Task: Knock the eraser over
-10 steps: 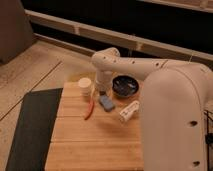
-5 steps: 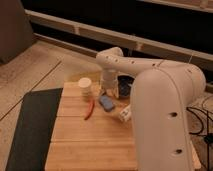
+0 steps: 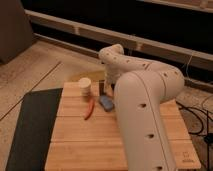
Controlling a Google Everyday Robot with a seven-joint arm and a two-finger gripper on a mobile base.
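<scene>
The eraser (image 3: 101,87) is a small dark grey block standing upright on the wooden table (image 3: 80,140), between a pale cup (image 3: 85,86) and my arm. My gripper (image 3: 106,80) is at the end of the white arm (image 3: 145,100), right beside the eraser on its right side and slightly behind it. I cannot tell whether it touches the eraser. The arm hides most of the gripper.
A flat blue-grey pad (image 3: 106,103) lies just in front of the eraser. A red chili-like object (image 3: 89,108) lies left of the pad. A dark mat (image 3: 30,125) runs along the table's left edge. The arm covers a strip right of the table's middle.
The arm has swung left and closer, now covering the black bowl and white bottle. The gripper has come up beside the eraser, which still stands.
</scene>
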